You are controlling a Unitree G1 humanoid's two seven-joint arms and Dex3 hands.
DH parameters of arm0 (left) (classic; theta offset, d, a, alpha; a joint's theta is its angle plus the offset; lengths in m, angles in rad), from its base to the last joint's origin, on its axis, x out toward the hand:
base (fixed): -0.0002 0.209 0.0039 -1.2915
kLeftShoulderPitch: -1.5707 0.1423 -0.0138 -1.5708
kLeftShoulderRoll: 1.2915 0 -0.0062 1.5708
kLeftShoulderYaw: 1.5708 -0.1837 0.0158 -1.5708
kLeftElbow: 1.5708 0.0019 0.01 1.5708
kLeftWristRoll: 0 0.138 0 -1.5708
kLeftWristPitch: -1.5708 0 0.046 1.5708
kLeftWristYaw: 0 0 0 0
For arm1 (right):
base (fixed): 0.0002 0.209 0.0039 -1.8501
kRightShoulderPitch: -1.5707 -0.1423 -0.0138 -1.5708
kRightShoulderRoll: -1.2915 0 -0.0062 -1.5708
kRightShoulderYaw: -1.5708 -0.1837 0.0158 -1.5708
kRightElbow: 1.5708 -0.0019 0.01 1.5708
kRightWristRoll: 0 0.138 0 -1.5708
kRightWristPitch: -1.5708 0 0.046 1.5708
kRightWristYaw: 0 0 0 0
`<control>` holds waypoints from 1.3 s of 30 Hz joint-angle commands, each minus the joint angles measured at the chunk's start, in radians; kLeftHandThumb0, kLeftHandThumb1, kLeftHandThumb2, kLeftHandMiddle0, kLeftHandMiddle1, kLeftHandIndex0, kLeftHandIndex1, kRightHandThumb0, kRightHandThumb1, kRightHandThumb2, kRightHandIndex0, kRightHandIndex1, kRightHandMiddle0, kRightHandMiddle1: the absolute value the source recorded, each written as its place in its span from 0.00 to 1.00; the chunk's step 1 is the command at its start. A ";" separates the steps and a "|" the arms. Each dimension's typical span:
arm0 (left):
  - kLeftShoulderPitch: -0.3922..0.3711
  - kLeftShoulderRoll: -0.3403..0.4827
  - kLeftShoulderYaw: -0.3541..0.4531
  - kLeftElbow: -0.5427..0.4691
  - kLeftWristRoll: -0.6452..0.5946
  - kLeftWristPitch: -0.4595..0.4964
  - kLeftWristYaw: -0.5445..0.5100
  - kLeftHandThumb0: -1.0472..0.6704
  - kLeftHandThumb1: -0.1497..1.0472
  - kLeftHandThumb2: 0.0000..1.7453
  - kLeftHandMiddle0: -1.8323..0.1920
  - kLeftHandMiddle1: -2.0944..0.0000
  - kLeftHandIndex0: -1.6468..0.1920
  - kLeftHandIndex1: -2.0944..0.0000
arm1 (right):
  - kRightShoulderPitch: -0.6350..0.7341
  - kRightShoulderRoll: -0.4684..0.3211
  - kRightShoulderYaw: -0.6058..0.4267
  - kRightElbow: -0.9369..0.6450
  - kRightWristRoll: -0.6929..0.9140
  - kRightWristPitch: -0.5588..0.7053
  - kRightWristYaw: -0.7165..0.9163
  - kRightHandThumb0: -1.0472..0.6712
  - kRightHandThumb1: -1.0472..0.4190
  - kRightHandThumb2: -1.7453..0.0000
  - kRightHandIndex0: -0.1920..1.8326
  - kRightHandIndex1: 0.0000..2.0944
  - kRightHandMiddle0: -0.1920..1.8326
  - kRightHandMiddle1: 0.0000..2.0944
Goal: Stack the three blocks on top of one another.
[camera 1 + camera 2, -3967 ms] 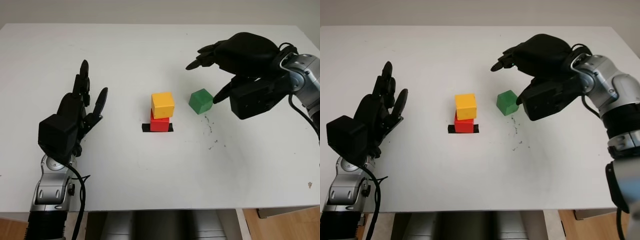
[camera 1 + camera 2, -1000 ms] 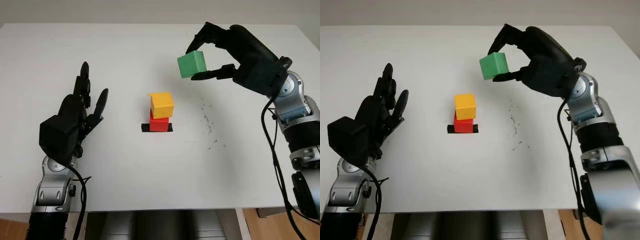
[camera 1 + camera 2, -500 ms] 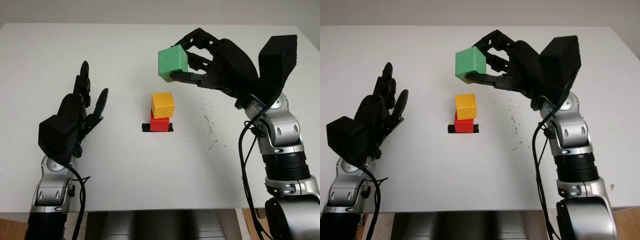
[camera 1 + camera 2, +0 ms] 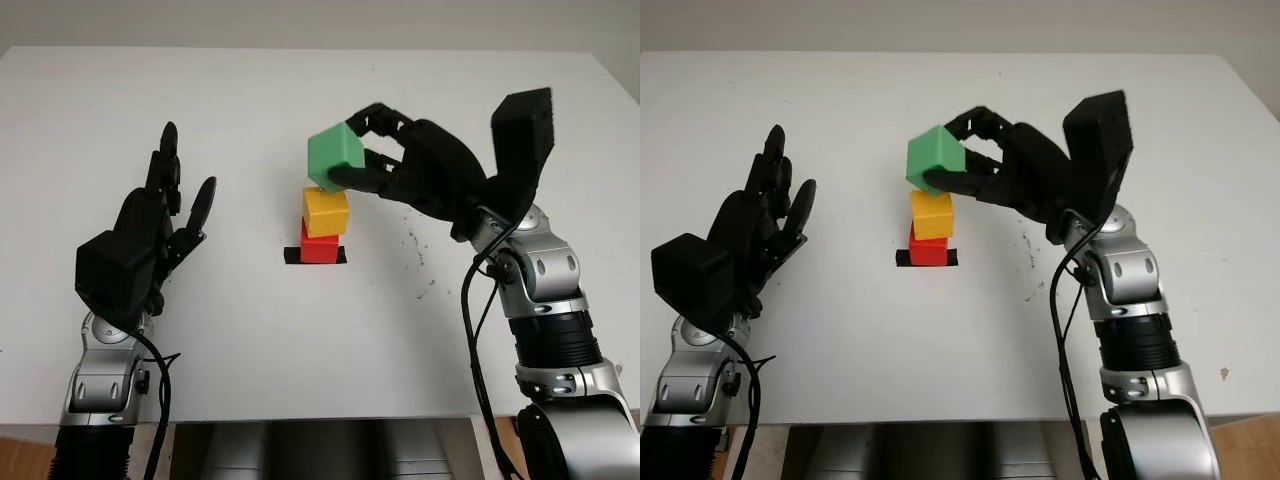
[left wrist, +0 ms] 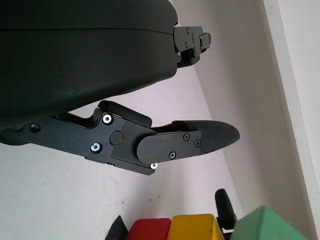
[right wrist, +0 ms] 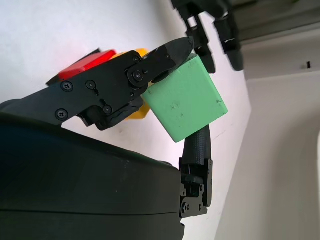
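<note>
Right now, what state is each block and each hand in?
Green cube block: held tilted in the air, just above the stack.
Yellow cube block: stacked on the red one.
Red cube block: on the black tape mark.
Right hand: gripping the green block.
Left hand: open, over the white table.

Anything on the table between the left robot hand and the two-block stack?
No. Head views show bare white table between the open left robot hand and the yellow block on the red block.
</note>
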 commanded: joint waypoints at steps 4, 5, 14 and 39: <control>0.013 0.006 0.005 -0.024 0.005 0.008 0.000 0.21 1.00 0.29 0.98 0.97 0.96 0.97 | -0.028 0.005 0.021 0.066 -0.041 -0.062 0.026 0.33 0.04 0.97 0.23 0.01 0.20 0.88; 0.014 0.004 0.005 -0.025 0.006 0.007 0.002 0.21 1.00 0.29 0.98 0.97 0.96 0.97 | -0.031 0.005 0.023 0.075 -0.046 -0.070 0.028 0.33 0.04 0.97 0.23 0.01 0.20 0.88; 0.016 0.002 0.003 -0.017 0.008 -0.014 0.005 0.23 1.00 0.30 0.98 0.98 0.96 0.97 | -0.066 -0.009 0.020 0.106 -0.078 -0.096 0.045 0.34 0.05 0.97 0.24 0.02 0.24 0.84; 0.009 0.001 0.003 -0.020 0.003 0.004 0.005 0.22 1.00 0.30 0.98 0.98 0.97 0.97 | -0.074 -0.028 0.013 0.070 -0.090 -0.043 0.087 0.34 0.04 0.97 0.23 0.02 0.23 0.85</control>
